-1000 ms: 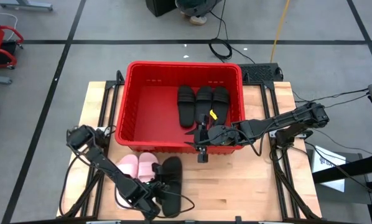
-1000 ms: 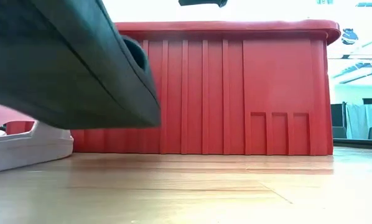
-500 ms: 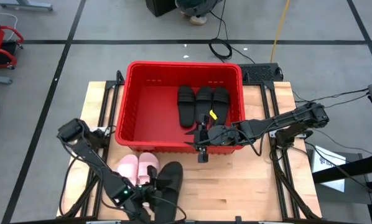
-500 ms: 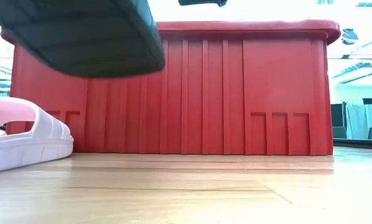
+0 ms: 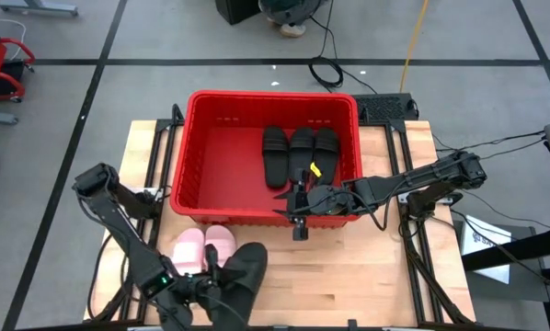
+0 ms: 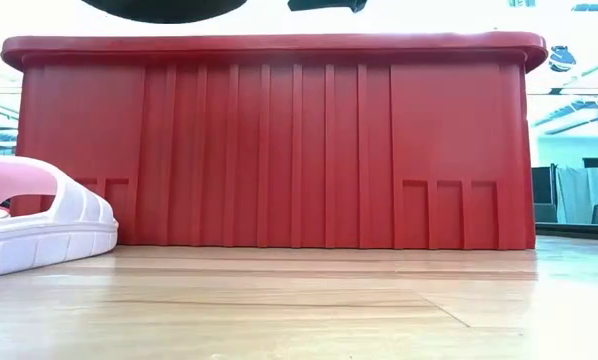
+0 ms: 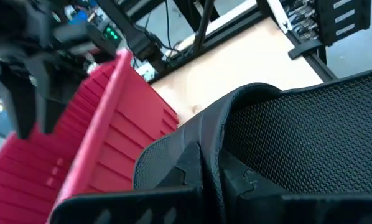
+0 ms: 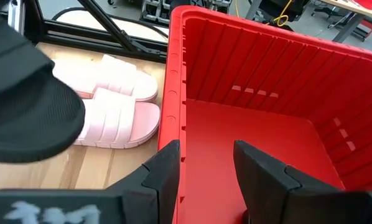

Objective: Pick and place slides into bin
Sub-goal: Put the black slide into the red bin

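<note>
A black slide hangs above the table's near left part, with my left gripper shut on it. Only its underside shows at the top of the low view. Two light pink slides lie side by side on the wood, soles down, just in front of the red bin. Three black slides lie in the bin's far right part. My right gripper hovers open over the bin's near wall, with nothing between its fingers. My left gripper is shut on the black slide at the edge of its wide strap, beside the textured footbed. Its own dark body hides the fingertips. It comes slanting from the table's left. The slide is lifted clear of the table and tilted.
The bin's left half is bare red floor. Bare wood lies right of the held slide, along the table's near edge. The right arm reaches in from the right over the bin's near right corner.
My left gripper has risen, staying shut on the black slide. The slide has gone from low over the table up past the height of the bin's rim, and has tipped as it rose. The pink slide that it hid in the low view now shows.
</note>
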